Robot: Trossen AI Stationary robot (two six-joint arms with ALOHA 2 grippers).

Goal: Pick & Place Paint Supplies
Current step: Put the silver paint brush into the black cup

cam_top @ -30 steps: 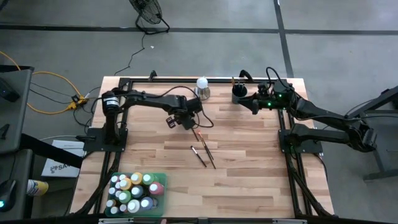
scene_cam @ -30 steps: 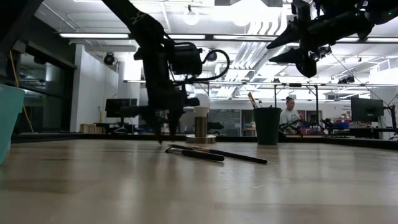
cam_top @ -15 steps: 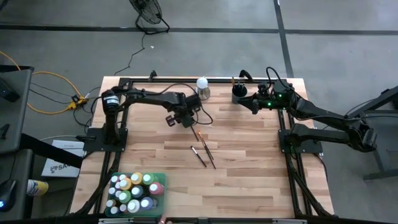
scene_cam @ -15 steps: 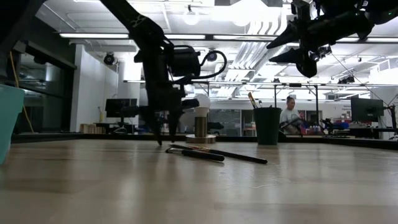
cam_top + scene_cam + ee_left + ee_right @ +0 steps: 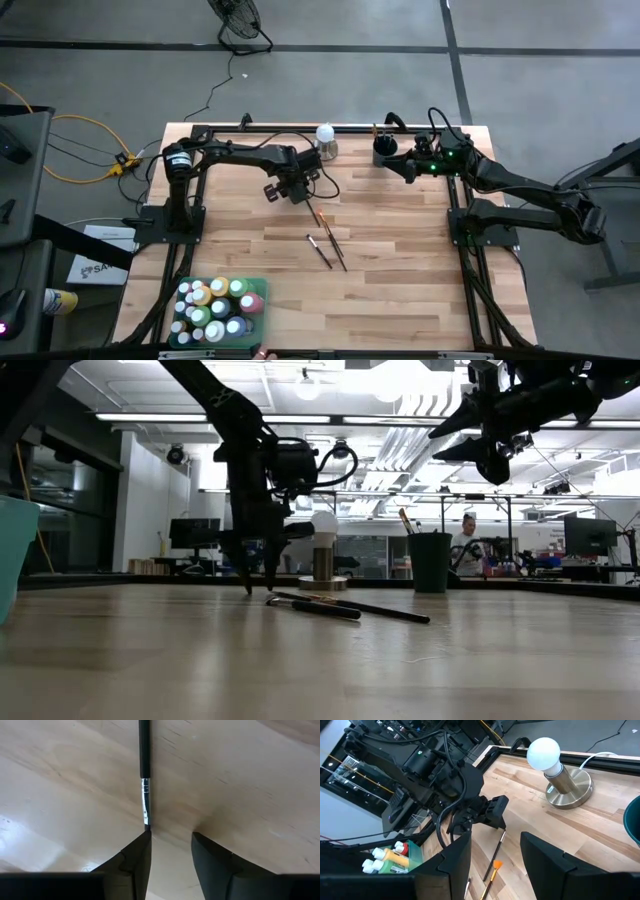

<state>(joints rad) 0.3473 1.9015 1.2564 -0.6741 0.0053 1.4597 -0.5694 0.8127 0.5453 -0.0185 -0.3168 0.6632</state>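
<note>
At the lower left of the high view we see the green tray (image 5: 258,283) packed with the paint bottles (image 5: 215,305), resting on the wooden counter (image 5: 400,280) near its front edge.

Moving right, the left hand (image 5: 291,193) sits just left of centre in the upper half of the frame, low over the counter. In the left wrist view its two dark fingers (image 5: 135,860) stand apart with bare wood between them, so it is released and grasping nothing; the tip of a black-handled brush (image 5: 144,772) lies on the counter just beside one finger. In the low view the left hand (image 5: 257,575) points down, its tips close to the counter, just left of the brushes (image 5: 345,606).

In the middle of the high view three thin brushes (image 5: 328,238) lie loose on the counter, one with an orange tip. Above them, at the back edge, stands the white ball on a metal base (image 5: 325,141).

Further right stands the dark cup (image 5: 384,151). The right hand (image 5: 408,168) hovers beside it, raised well above the counter; in the right wrist view its fingers (image 5: 454,862) are parted and empty.
</note>
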